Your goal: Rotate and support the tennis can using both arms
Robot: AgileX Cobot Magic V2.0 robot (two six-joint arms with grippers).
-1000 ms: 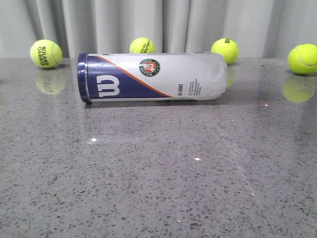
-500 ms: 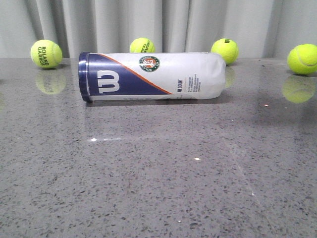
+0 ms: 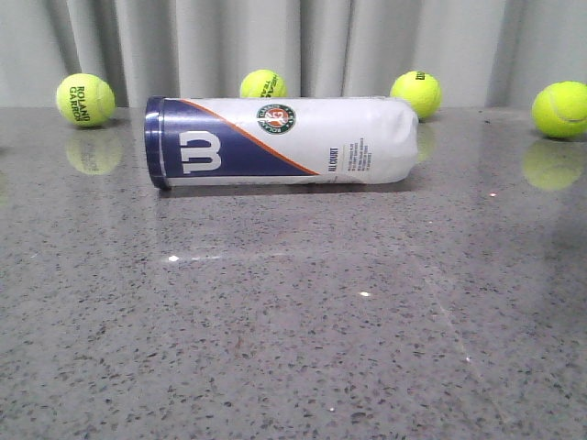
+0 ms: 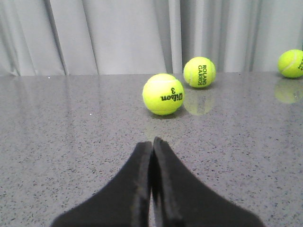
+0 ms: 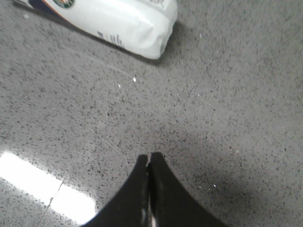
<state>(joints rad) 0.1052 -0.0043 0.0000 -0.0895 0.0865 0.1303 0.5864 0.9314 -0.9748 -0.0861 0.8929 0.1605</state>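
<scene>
Lying on its side toward the back of a speckled grey stone surface (image 3: 293, 321), the tennis can (image 3: 284, 142) stretches left to right in the front view. Its navy band with the white "W" is at the left end, the round red-green emblem sits near the middle on top, and the white label runs to the right end. Four yellow-green tennis balls rest behind it along a pale curtain (image 3: 303, 46): one at far left (image 3: 85, 99), one just behind the can (image 3: 263, 84), one near its right end (image 3: 416, 93), one at far right (image 3: 560, 109). Neither arm touches the can. The left pincer (image 4: 152, 144) has its fingers pressed together, holding nothing, pointing toward a ball marked with a brand name. The right pincer (image 5: 149, 158) is likewise closed and empty, hovering over bare stone, well apart from the can's white end (image 5: 142, 28).
</scene>
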